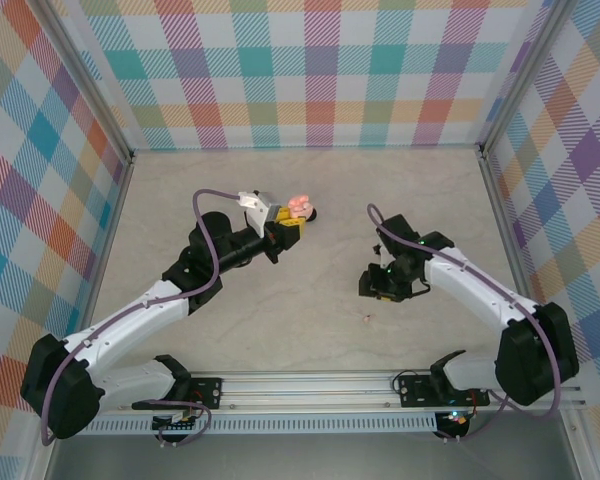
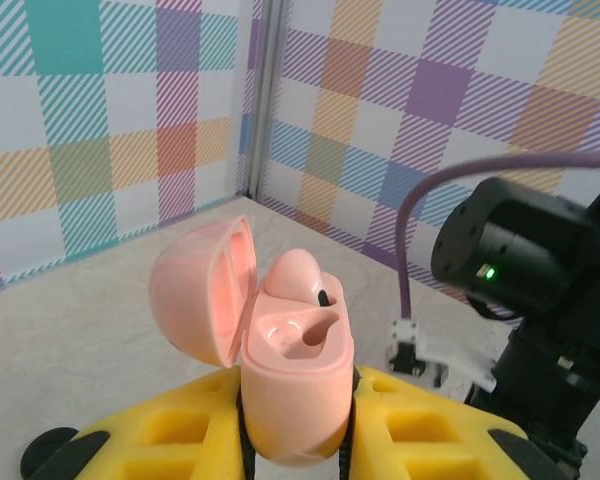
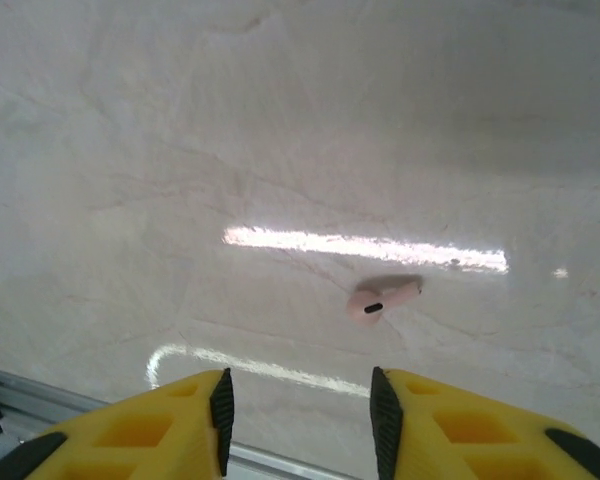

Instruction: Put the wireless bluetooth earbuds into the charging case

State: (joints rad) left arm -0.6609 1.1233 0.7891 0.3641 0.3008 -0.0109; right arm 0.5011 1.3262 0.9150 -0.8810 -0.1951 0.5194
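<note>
My left gripper (image 1: 292, 222) is shut on the pale pink charging case (image 2: 292, 385) and holds it upright above the table, with its lid (image 2: 195, 290) swung open to the left. One pink earbud (image 2: 298, 274) sits in the far socket. The near socket (image 2: 305, 335) is empty. A second pink earbud (image 3: 380, 297) lies on its side on the marble table, just ahead of my right gripper (image 3: 300, 420). That gripper is open with nothing between its yellow fingers (image 3: 185, 425). From above, this earbud (image 1: 366, 319) is a speck below the right gripper (image 1: 377, 287).
The right arm (image 2: 525, 270) with its purple cable looms close on the right in the left wrist view. A metal rail (image 1: 310, 385) runs along the table's near edge, in front of the loose earbud. Checked walls (image 1: 320, 70) enclose the table.
</note>
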